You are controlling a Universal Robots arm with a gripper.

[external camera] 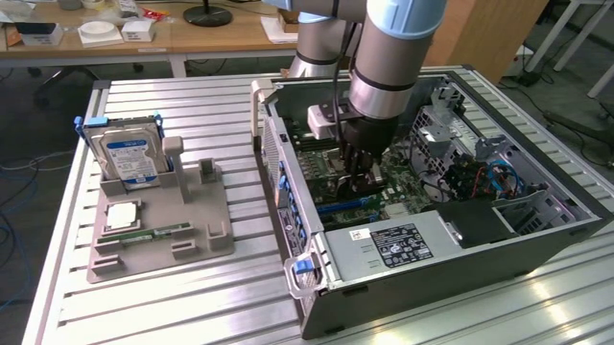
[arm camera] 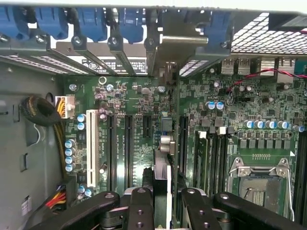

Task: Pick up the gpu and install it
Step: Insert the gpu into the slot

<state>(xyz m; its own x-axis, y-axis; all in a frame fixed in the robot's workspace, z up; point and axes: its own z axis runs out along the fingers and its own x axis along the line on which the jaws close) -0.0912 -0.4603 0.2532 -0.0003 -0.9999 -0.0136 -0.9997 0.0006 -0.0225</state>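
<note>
My gripper [external camera: 358, 167] is down inside the open computer case [external camera: 461, 251], over the green motherboard [arm camera: 124, 105]. Its black fingers [arm camera: 139, 207] are shut on the gpu [arm camera: 162, 167], which I see edge-on as a thin upright card running from between the fingers toward its grey metal bracket [arm camera: 180, 45] at the case's rear slot openings. The card stands along the black expansion slots [arm camera: 128, 148], just beside the long slot [arm camera: 183, 143]. I cannot tell whether its edge touches a slot. In the exterior view the arm hides most of the card.
A grey fixture [external camera: 158, 230] at the exterior view's left holds a silver hard drive with a blue label [external camera: 129, 154], a RAM stick [external camera: 144, 233] and a small square chip [external camera: 123, 214]. Inside the case are the empty CPU socket [arm camera: 261, 184], a white slot [arm camera: 91, 143] and cable bundles [arm camera: 41, 112].
</note>
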